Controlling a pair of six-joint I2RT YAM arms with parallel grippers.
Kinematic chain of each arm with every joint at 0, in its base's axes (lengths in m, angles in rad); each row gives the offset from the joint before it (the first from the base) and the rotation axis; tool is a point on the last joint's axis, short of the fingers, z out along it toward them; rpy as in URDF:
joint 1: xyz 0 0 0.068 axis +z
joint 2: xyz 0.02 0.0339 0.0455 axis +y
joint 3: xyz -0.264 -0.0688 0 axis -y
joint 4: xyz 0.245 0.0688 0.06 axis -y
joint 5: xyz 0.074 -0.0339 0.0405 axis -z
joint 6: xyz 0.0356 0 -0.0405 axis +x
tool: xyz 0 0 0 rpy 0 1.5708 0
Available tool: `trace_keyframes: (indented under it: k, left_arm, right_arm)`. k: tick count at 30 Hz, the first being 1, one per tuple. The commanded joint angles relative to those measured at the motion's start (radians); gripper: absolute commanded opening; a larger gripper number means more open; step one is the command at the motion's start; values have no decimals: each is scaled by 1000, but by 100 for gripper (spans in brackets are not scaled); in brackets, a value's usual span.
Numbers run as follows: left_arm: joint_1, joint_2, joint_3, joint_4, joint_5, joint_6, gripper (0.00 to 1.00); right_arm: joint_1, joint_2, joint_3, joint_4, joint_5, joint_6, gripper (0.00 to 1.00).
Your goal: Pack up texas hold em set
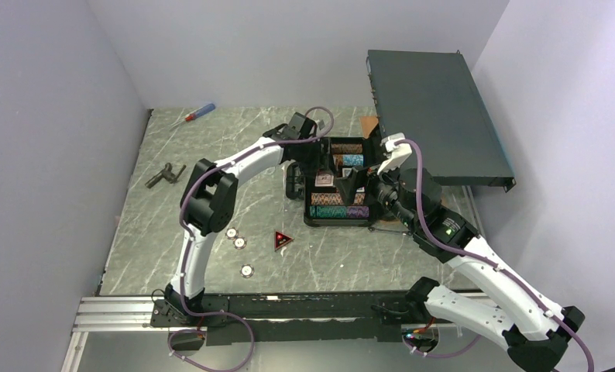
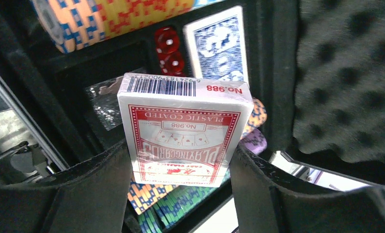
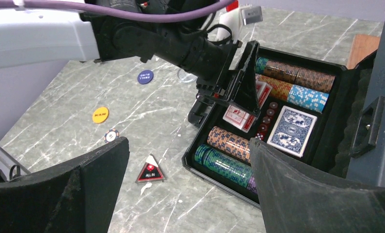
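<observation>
Now I'm packing cards. My left pincer is clamped on the red deck, just over the open case on the table. Next I must lower it flat into the gap at 9 o'clock of the blue deck. My right pincer hangs apart nearby. Loose buttons wait at 8 o'clock of the case.
</observation>
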Motion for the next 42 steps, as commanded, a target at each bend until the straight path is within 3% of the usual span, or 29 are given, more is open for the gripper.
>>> trace_keyframes:
  k: [1,18,24,30,33,36,42]
  left_arm:
    - [0,34,74,-61,-41,-44,17]
    - [0,134,169,-236,-164,-100,25]
    - [-1,144,163,-260,-156,-109,44]
    - [0,131,178,-291,-168,-89,72]
    - [2,122,186,-297,-165,-83,78]
    - [6,117,190,-297,-151,-85,99]
    - [18,77,165,-277,-142,-79,98]
  right_arm:
    - [-3,-16,-7,16,18,8,96]
    - [-2,6,-21,23,13,14,96]
    - [-3,19,-21,30,0,17,96]
    - [-2,27,-19,27,9,13,96]
    - [-2,37,-12,22,9,14,96]
    - [-2,47,-8,20,9,11,96]
    - [-2,80,4,17,15,11,97]
